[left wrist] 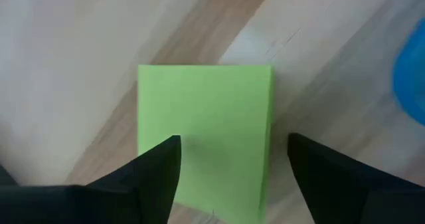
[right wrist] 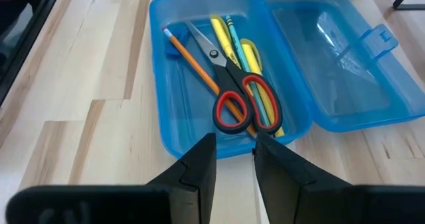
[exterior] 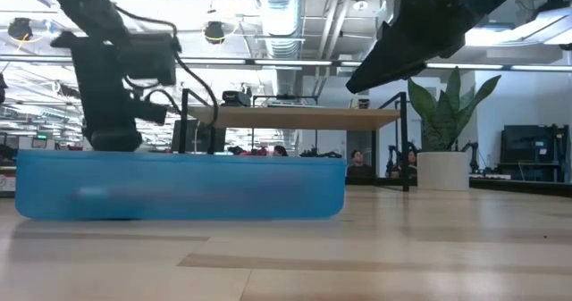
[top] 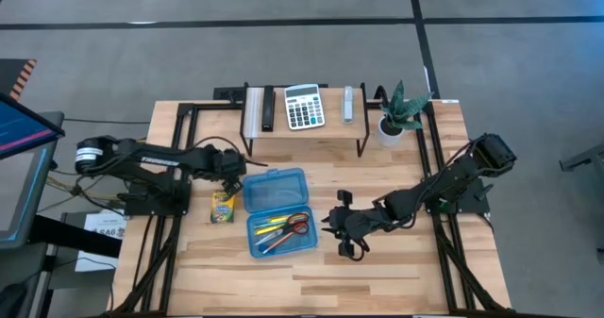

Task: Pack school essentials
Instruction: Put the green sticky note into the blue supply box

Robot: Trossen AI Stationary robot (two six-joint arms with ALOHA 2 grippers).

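- Left gripper [left wrist: 232, 159], left of centre in the high view, hangs over the sticky pad [left wrist: 206, 134]; its fingers [left wrist: 156, 167] stand apart with the pad showing between them, clamped on nothing.
- The pad lies flat on the table [top: 396, 261], just left of the blue case [top: 279, 212].
- The crayon box [top: 223, 207] lies beside the case's left edge.
- The case stands open at centre, lid [right wrist: 332, 64] flat on the table.
- In its tray lie scissors [right wrist: 232, 84], an orange pencil [right wrist: 189, 54] and yellow highlighters [right wrist: 222, 34].
- Right gripper [right wrist: 234, 161], right of the tray in the high view, points at the tray's rim; its fingers stand slightly apart, holding nothing.
- Calculator [top: 304, 106] sits on the shelf [top: 302, 129] at top centre, plant [top: 396, 110] beside it.
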